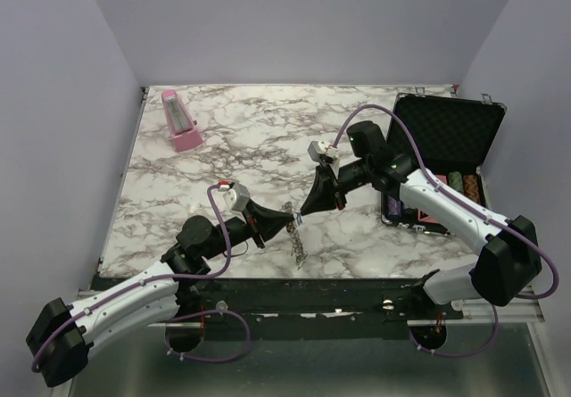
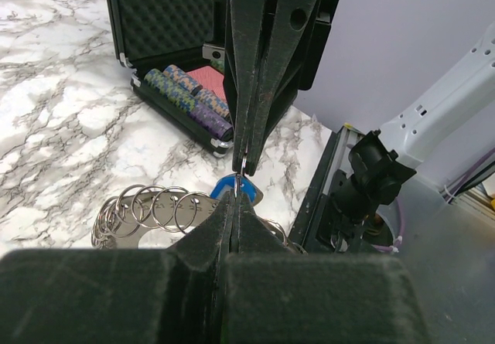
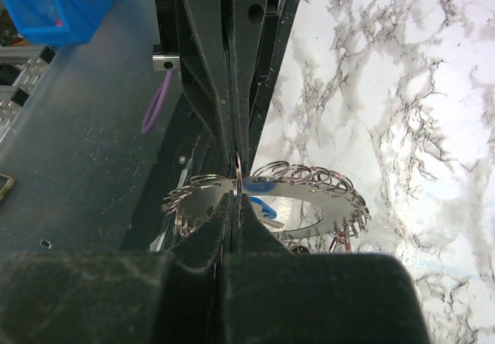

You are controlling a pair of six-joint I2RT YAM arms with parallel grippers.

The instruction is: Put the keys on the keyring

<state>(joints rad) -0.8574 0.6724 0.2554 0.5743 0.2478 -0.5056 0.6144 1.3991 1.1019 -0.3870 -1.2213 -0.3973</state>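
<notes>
Both arms meet nose to nose near the front edge of the table (image 1: 250, 147). The left gripper (image 1: 291, 223) is clamped shut, same for the right gripper (image 1: 302, 211), and their tips nearly touch. Between them sits a small loop (image 2: 243, 166) of wire, and as far as I can tell both sets of tips pinch it, one from each end. A blue key (image 2: 230, 185) sits right below that loop, touching or hanging from it, hard to say which. The keyring (image 3: 203, 202), its rim crowded with little wire rings, is just under the tips by the table's edge; can't tell if it's lying flat or dangling. The case (image 1: 446, 134) with chips (image 2: 189, 97) is open off to the right.
</notes>
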